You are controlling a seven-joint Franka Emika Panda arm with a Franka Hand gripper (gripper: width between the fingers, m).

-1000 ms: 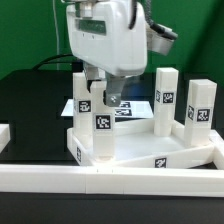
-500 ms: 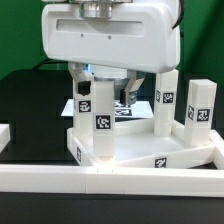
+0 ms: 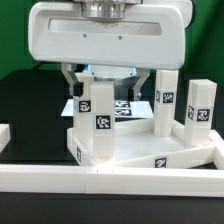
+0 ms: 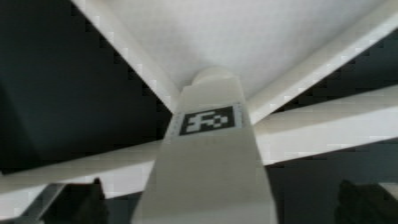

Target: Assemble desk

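Observation:
The desk top [image 3: 160, 152], a white rimmed tray, lies tilted against the front rail. Four white tagged legs stand upright on it: a front leg [image 3: 103, 125], one behind it [image 3: 83, 98], and two to the exterior view's right [image 3: 165, 100] [image 3: 201, 110]. My gripper [image 3: 104, 84] hangs open right above the front leg, one finger [image 3: 68, 80] on each side of the leg's top, touching nothing. In the wrist view that leg [image 4: 210, 150] rises between the dark fingertips [image 4: 64, 205] of the gripper [image 4: 210, 208], with the desk top [image 4: 231, 30] beneath.
A long white border rail [image 3: 110, 180] runs along the front of the black table. The marker board [image 3: 128, 108] lies flat behind the legs, partly hidden by my hand. Two of the legs stand close together at the gripper.
The gripper hand has stayed directly over the front leg. The jaws stayed open. Only the hand turned in place.

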